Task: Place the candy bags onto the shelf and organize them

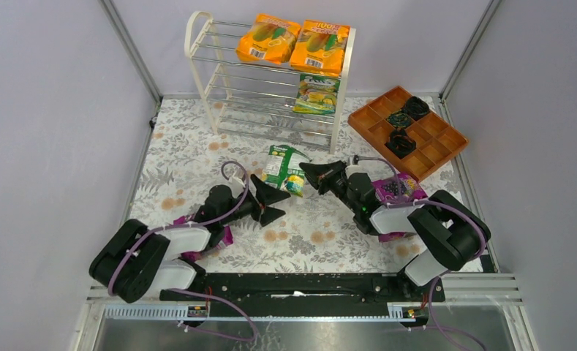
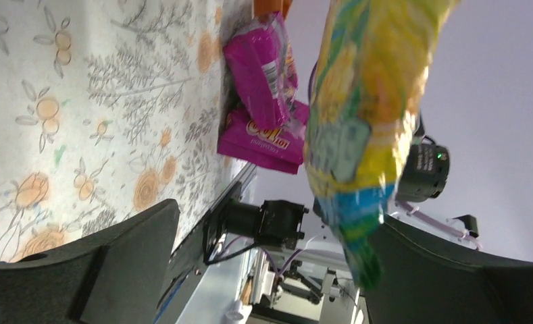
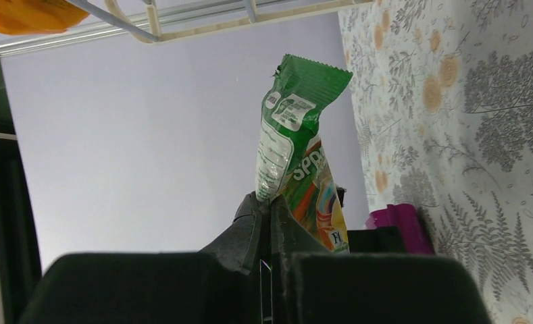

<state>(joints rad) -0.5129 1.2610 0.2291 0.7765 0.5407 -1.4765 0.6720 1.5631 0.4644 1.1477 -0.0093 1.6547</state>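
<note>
A green-yellow candy bag is held up between my two grippers in the middle of the floral table. My right gripper is shut on its edge, and the right wrist view shows the fingers pinching the bag. My left gripper is open, and the bag hangs close to its wide fingers. The cream-white shelf stands at the back with two orange bags on top and a green-yellow bag on the middle tier. Purple bags lie under my right arm and left arm.
An orange compartmented tray with small black round objects sits at the back right. Grey walls with metal posts enclose the table on three sides. The arm bases and rail run along the near edge.
</note>
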